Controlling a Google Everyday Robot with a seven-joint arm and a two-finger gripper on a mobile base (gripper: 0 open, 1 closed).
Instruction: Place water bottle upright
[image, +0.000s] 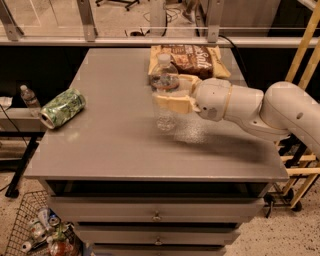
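The water bottle (163, 116) is clear with a white cap. It stands upright on the grey table (110, 145), right of the middle, with its base on the surface. My gripper (165, 91) reaches in from the right. Its cream fingers (172, 104) are closed on either side of the bottle's middle, hiding the label band. The white arm (250, 107) stretches over the table's right edge.
A green leaf-patterned can (62, 108) lies on its side at the table's left edge. A brown snack bag (192, 57) lies at the back, just behind the bottle. A small clear bottle (29, 97) stands off the table to the left. A wire basket (30, 225) sits on the floor.
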